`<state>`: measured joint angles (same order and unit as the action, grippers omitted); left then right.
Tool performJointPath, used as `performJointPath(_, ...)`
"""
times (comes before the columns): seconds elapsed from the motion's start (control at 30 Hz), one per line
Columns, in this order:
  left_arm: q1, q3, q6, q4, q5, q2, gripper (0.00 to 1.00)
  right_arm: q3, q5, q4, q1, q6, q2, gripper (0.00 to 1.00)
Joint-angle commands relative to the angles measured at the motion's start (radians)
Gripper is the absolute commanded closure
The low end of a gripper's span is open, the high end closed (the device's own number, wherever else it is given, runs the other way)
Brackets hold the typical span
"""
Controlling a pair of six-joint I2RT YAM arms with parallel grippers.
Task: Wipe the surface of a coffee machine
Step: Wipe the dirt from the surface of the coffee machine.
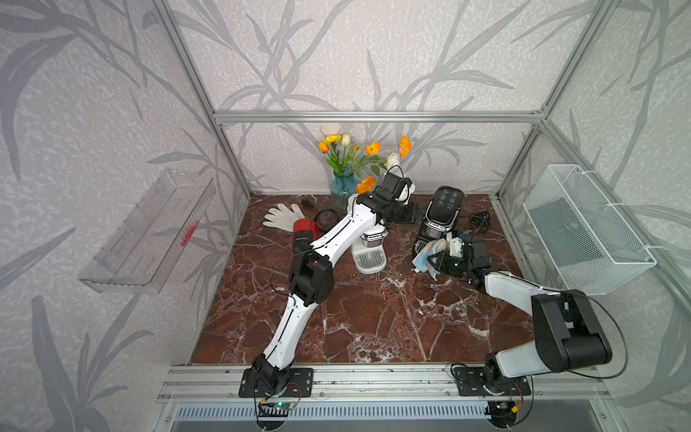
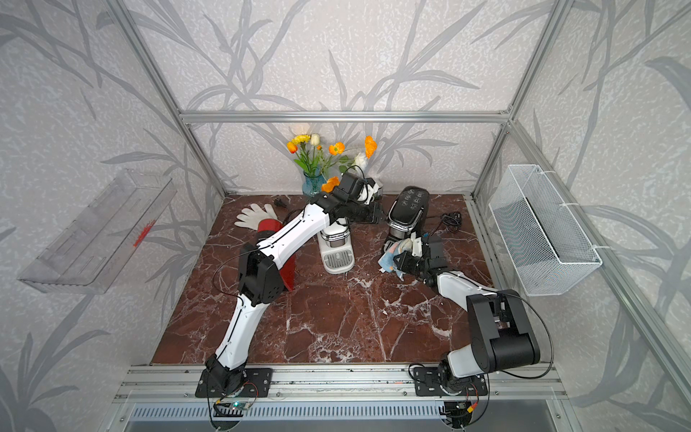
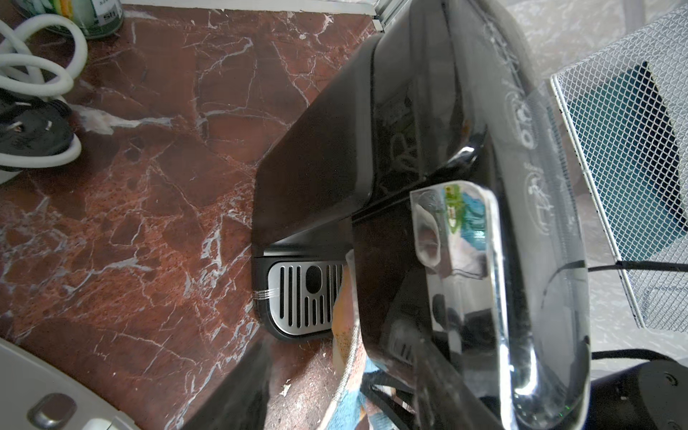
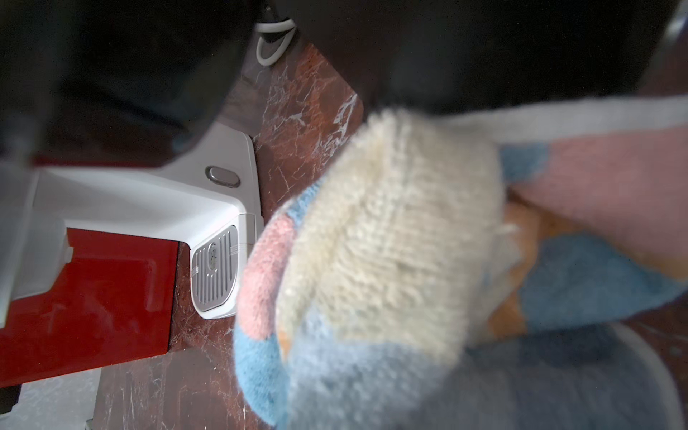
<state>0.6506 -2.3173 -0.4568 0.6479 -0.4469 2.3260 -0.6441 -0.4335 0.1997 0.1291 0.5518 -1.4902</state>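
Note:
The black coffee machine [image 1: 443, 211] [image 2: 407, 209] stands at the back right of the marble table. My right gripper [image 1: 433, 258] [image 2: 402, 258] is shut on a cloth [image 1: 424, 254] [image 4: 391, 242] of blue, pink and cream. It holds the cloth low against the machine's front, by the drip tray [image 3: 305, 294]. The cloth hides its fingers in the right wrist view. My left gripper [image 1: 409, 215] [image 3: 342, 372] reaches in from the left, close beside the machine's glossy head [image 3: 372, 130]. Its jaws stand apart around nothing. I cannot tell whether a finger touches the machine.
A white coffee machine [image 1: 368, 247] stands under the left forearm, with a red one [image 1: 303, 233] to its left. A white glove [image 1: 284, 217], a flower vase [image 1: 342, 187] and a black cable [image 1: 480, 218] lie along the back. A wire basket [image 1: 587, 228] hangs on the right wall.

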Motion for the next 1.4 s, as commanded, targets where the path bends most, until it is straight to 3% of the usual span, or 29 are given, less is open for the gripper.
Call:
performJointPath(0.0,0.003,-0.030,0.007,0.002,-0.006,0.008,0.40,-0.022,-0.020,0.059,-0.058,0.011,-0.062,1.00)
performJointPath(0.2,0.003,-0.025,0.024,0.017,0.002,-0.001,0.40,-0.089,-0.003,0.024,-0.163,-0.027,-0.132,1.00)
performJointPath(0.43,0.003,-0.030,0.029,0.018,-0.005,0.000,0.40,-0.163,0.059,0.023,-0.205,-0.023,-0.134,1.00)
performJointPath(0.63,0.003,-0.031,0.028,0.007,-0.022,0.004,0.40,-0.186,0.130,0.034,-0.206,-0.038,-0.057,1.00)
performJointPath(1.17,0.007,-0.029,0.004,-0.031,-0.059,0.019,0.40,-0.304,0.079,-0.123,-0.206,-0.119,0.237,1.00)
performJointPath(1.37,0.012,-0.030,-0.002,-0.042,-0.070,0.023,0.40,-0.309,0.068,-0.117,-0.204,-0.112,0.215,1.00)
